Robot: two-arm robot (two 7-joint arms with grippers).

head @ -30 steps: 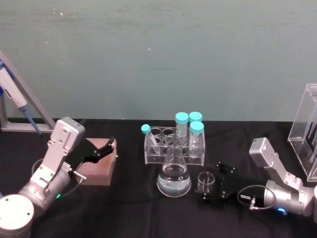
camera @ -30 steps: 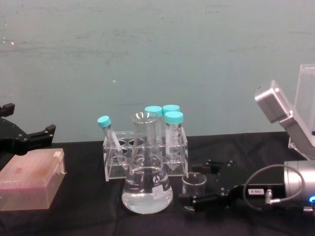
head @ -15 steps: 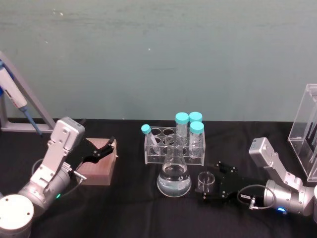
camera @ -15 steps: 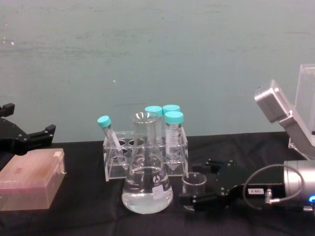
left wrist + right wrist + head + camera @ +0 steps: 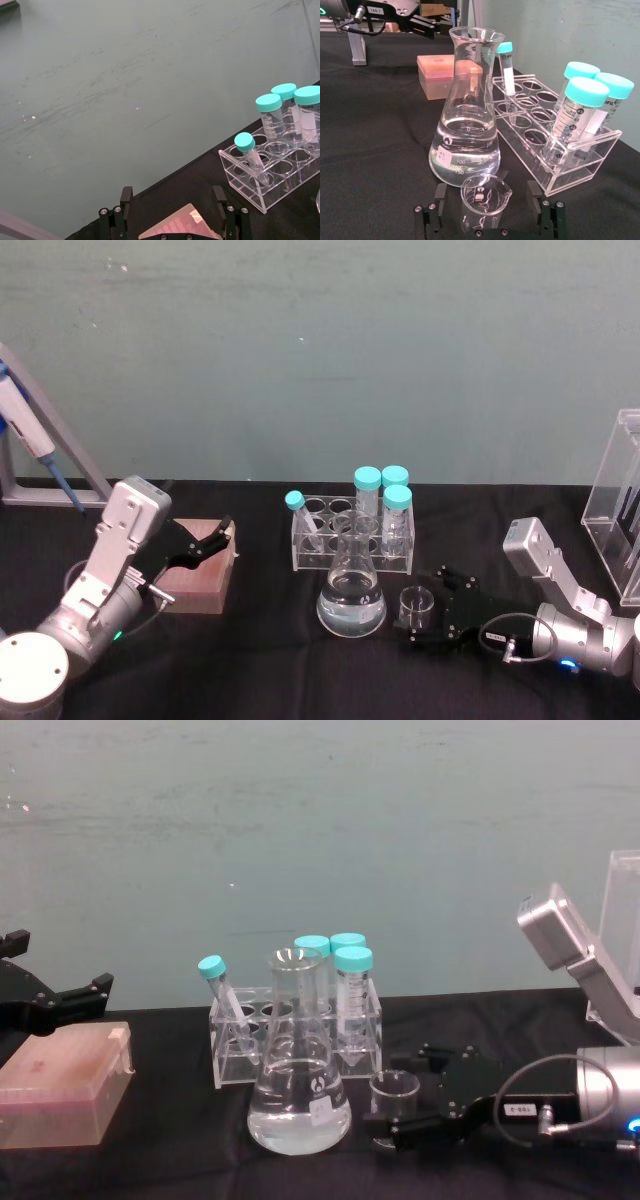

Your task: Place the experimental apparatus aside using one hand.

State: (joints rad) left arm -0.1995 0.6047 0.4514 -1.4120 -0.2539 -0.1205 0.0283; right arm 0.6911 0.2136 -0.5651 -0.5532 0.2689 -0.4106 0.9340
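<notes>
A conical glass flask (image 5: 351, 595) (image 5: 298, 1070) (image 5: 467, 135) holding clear liquid stands mid-table. Just right of it sits a small glass beaker (image 5: 416, 606) (image 5: 395, 1095) (image 5: 485, 200). My right gripper (image 5: 424, 603) (image 5: 487, 212) (image 5: 393, 1102) lies low on the black cloth, open, one jaw on either side of the beaker with gaps to the glass. At the far right stands the tall clear acrylic stand (image 5: 625, 505) (image 5: 625, 930). My left gripper (image 5: 215, 538) (image 5: 172, 212) hangs open over a pink box on the left, away from the labware.
A clear rack (image 5: 352, 540) (image 5: 570, 165) with teal-capped tubes stands right behind the flask. The pink tip box (image 5: 200, 575) (image 5: 60, 1085) lies at the left. A pipette on a grey frame (image 5: 35, 450) is at the far left. Open cloth lies between box and flask.
My right gripper has not moved, so its jaws sit around the beaker as before. The flask, the rack and the left arm have stayed put.
</notes>
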